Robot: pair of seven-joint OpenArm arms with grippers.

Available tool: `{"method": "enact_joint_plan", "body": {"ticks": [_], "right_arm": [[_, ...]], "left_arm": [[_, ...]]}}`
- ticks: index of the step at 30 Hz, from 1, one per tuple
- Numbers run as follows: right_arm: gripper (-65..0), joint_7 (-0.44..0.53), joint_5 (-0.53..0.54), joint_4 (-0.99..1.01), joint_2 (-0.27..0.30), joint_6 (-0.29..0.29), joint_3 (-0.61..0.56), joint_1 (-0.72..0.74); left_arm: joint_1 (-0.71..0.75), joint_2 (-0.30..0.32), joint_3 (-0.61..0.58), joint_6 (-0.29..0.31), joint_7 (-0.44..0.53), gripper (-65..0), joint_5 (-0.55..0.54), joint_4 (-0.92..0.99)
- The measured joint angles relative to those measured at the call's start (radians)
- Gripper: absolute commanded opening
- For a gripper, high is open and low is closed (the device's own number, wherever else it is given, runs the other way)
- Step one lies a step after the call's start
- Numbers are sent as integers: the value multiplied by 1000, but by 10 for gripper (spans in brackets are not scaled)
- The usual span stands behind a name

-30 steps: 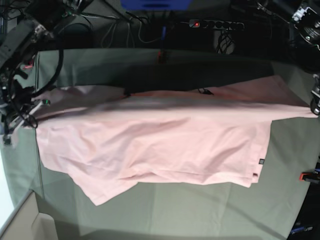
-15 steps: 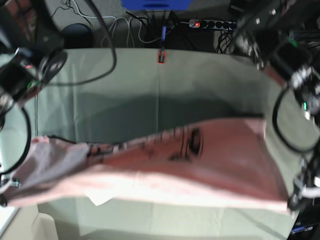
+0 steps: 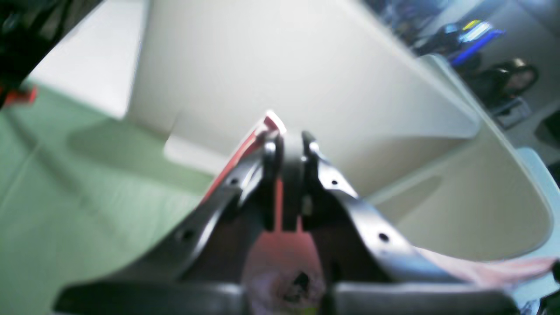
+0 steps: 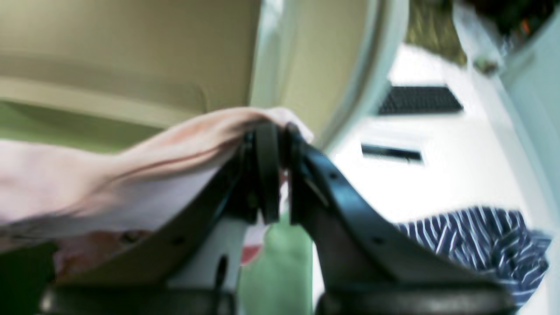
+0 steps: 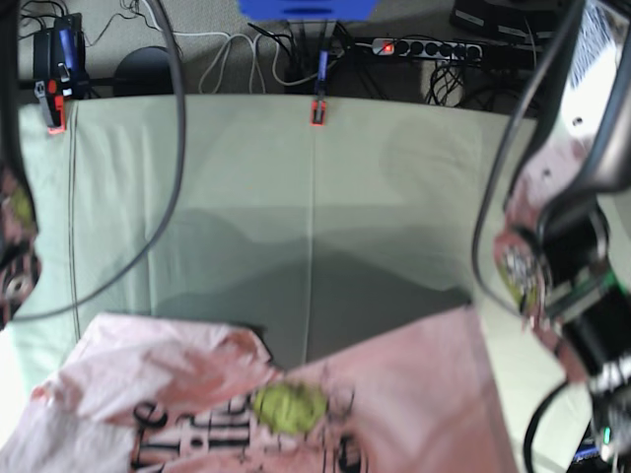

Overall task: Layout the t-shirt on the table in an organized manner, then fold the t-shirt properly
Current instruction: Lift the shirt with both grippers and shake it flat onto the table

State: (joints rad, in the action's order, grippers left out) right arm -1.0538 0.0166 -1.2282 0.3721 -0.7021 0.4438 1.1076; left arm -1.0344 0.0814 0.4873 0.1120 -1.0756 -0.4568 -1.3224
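Lifted since half a second ago, the t-shirt (image 5: 296, 404) is now held above the near part of the bench (image 5: 296, 197), lettering visible. Left gripper (image 3: 286, 142) and right gripper (image 4: 275, 131) are each clamped on its fabric.

light: bright, even | blur: both wrist views soft (worst beyond each pincer) | shadow: dark band on table (image 5: 325, 286)

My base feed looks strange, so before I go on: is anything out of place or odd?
Yes. The t-shirt is lifted off the table, held up close to the base camera, lettering showing. Both the left pincer and right pincer are shut on its fabric. Nothing looks torn.
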Motion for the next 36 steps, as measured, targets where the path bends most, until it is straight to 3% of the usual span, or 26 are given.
{"method": "enact_joint_plan", "body": {"ticks": [8,13,16,24,36], "right_arm": [[-650,7,-8,59,37,0,-1,83],[-650,-23,10,42,29,0,6,41],[-650,-67,34,-66,26,1,44,-84],[-650,-135,237,-368,11,3,74,-492],[-650,-163,262,-738,-174,3,247,-1041]], "left_arm": [[-54,32,-2,4,8,-648,1,-2],[57,55,1,-1,6,-648,-19,-46],[198,98,2,0,-7,-648,-72,-116],[467,159,0,-1,4,-648,-222,-238],[944,167,224,1,4,-648,-394,-374]]}}
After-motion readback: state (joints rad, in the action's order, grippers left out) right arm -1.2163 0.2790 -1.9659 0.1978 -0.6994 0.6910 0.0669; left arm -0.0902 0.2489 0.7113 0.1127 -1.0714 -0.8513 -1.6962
